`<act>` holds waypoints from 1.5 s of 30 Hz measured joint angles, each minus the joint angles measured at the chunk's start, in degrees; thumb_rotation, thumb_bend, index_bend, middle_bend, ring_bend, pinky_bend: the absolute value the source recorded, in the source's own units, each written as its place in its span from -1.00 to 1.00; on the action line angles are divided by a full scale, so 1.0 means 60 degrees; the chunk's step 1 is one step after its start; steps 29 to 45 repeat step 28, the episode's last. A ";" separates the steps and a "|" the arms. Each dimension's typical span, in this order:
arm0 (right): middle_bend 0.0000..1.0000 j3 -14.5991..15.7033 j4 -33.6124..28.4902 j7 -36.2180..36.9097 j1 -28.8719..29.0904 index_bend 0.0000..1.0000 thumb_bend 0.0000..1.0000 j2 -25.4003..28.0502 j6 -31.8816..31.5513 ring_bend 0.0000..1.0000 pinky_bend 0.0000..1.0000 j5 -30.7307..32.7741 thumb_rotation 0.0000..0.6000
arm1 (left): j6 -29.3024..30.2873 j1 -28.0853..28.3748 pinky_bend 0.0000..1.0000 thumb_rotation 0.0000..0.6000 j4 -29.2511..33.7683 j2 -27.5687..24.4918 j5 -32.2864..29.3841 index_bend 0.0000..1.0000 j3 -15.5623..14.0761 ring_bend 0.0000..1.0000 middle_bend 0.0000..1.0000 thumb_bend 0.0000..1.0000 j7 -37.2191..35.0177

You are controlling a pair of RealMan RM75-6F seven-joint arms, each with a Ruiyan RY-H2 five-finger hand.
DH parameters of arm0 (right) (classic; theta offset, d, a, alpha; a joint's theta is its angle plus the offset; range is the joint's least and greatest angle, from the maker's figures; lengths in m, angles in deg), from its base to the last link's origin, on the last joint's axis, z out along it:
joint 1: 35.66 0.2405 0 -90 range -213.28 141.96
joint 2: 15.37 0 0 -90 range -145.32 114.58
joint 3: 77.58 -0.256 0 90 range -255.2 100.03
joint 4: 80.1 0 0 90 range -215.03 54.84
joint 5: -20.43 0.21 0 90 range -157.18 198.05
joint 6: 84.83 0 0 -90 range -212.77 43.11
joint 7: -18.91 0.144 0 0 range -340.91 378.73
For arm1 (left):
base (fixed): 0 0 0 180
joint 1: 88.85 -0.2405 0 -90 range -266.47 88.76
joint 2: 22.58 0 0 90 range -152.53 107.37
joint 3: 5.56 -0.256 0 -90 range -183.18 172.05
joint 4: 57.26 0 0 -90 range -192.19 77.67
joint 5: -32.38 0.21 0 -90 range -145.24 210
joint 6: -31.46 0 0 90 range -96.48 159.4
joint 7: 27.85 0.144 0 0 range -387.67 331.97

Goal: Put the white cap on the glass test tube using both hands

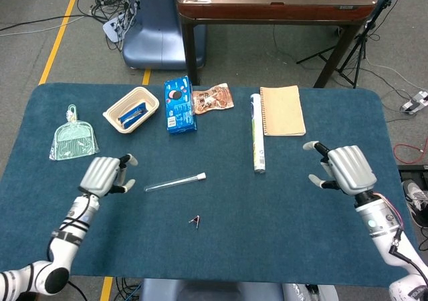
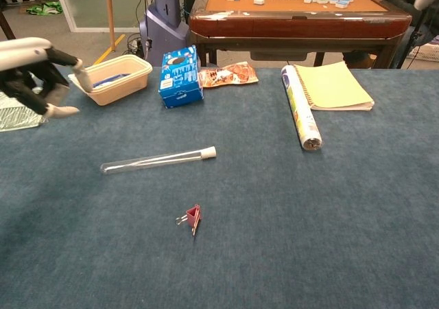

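The glass test tube (image 1: 172,182) (image 2: 154,161) lies flat on the blue table with the white cap (image 1: 200,176) (image 2: 209,152) on its right end. My left hand (image 1: 103,174) (image 2: 34,72) hovers to the left of the tube, apart from it, fingers apart and holding nothing. My right hand (image 1: 344,170) is far to the right near the table's edge, open and empty; the chest view shows only a fingertip of it.
A small red binder clip (image 1: 195,220) (image 2: 191,218) lies in front of the tube. Behind are a cream tray (image 1: 131,110), a blue cookie box (image 1: 179,105), a snack packet (image 1: 212,98), a rolled tube (image 1: 256,132), a notebook (image 1: 281,110) and a green dustpan (image 1: 74,138).
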 measured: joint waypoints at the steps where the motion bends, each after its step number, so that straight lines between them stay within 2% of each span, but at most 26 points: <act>1: 0.40 0.0065 0.0035 -0.0034 -0.0089 -0.24 -0.54 0.0005 -0.0035 0.57 0.95 0.0021 1.00 | 0.0292 -0.0263 0.55 1.00 0.0054 -0.0218 0.0278 -0.31 -0.0109 0.13 0.32 -0.48 -0.0131; 2: 0.32 0.0153 0.0079 -0.0078 -0.0210 -0.24 -0.54 0.0006 -0.0089 0.48 0.89 0.0043 1.00 | 0.0506 -0.0464 0.34 1.00 0.0086 -0.0372 0.0469 -0.34 -0.0198 0.05 0.22 -0.48 -0.0217; 5: 0.00 0.0391 0.0174 -0.0173 -0.0513 -0.26 -0.54 -0.0033 -0.0258 0.04 0.39 0.0029 1.00 | 0.1178 -0.1095 -0.16 1.00 0.0122 -0.0735 0.0947 -0.45 -0.0452 -0.23 -0.09 -0.48 -0.0436; 6: -0.14 0.0475 0.0193 -0.0188 -0.0592 -0.31 -0.54 -0.0051 -0.0292 -0.16 0.13 -0.0008 1.00 | 0.1365 -0.1267 -0.27 1.00 0.0122 -0.0812 0.1064 -0.48 -0.0523 -0.31 -0.17 -0.48 -0.0506; 7: -0.26 0.0560 0.0211 -0.0202 -0.0674 -0.36 -0.54 -0.0072 -0.0320 -0.32 -0.06 -0.0055 1.00 | 0.1596 -0.1489 -0.37 1.00 0.0122 -0.0919 0.1219 -0.50 -0.0614 -0.38 -0.25 -0.48 -0.0610; 9: -0.42 0.0713 0.0254 -0.0265 -0.0864 -0.43 -0.54 -0.0149 -0.0428 -0.53 -0.29 -0.0139 1.00 | 0.1921 -0.1803 -0.44 1.00 0.0122 -0.1042 0.1426 -0.54 -0.0729 -0.44 -0.34 -0.48 -0.0738; 10: -0.47 0.0753 0.0280 -0.0303 -0.0932 -0.46 -0.54 -0.0199 -0.0504 -0.60 -0.34 -0.0178 1.00 | 0.2136 -0.1992 -0.47 1.00 0.0110 -0.1085 0.1547 -0.55 -0.0792 -0.45 -0.36 -0.48 -0.0794; 16: -0.52 0.0968 0.0505 -0.0489 -0.1541 -0.47 -0.54 -0.0705 -0.1282 -0.65 -0.37 -0.0411 1.00 | 0.3244 -0.2855 -0.51 1.00 -0.0290 -0.0929 0.2347 -0.55 -0.1039 -0.46 -0.39 -0.48 -0.1057; 19: -0.52 0.1047 0.0583 -0.0556 -0.1804 -0.47 -0.54 -0.0883 -0.1664 -0.65 -0.37 -0.0624 1.00 | 0.3463 -0.3155 -0.51 1.00 -0.0459 -0.0865 0.2720 -0.55 -0.1161 -0.46 -0.41 -0.48 -0.1231; 26: -0.52 0.1140 0.0726 -0.0686 -0.2244 -0.47 -0.54 -0.1155 -0.2199 -0.65 -0.37 -0.1078 1.00 | 0.3580 -0.3498 -0.52 1.00 -0.0394 -0.0812 0.3114 -0.54 -0.1268 -0.47 -0.42 -0.48 -0.1210; 45: -0.52 0.1144 0.0717 -0.0698 -0.2286 -0.47 -0.54 -0.1154 -0.2191 -0.65 -0.37 -0.1095 1.00 | 0.3601 -0.3575 -0.52 1.00 -0.0383 -0.0780 0.3175 -0.54 -0.1281 -0.47 -0.42 -0.48 -0.1064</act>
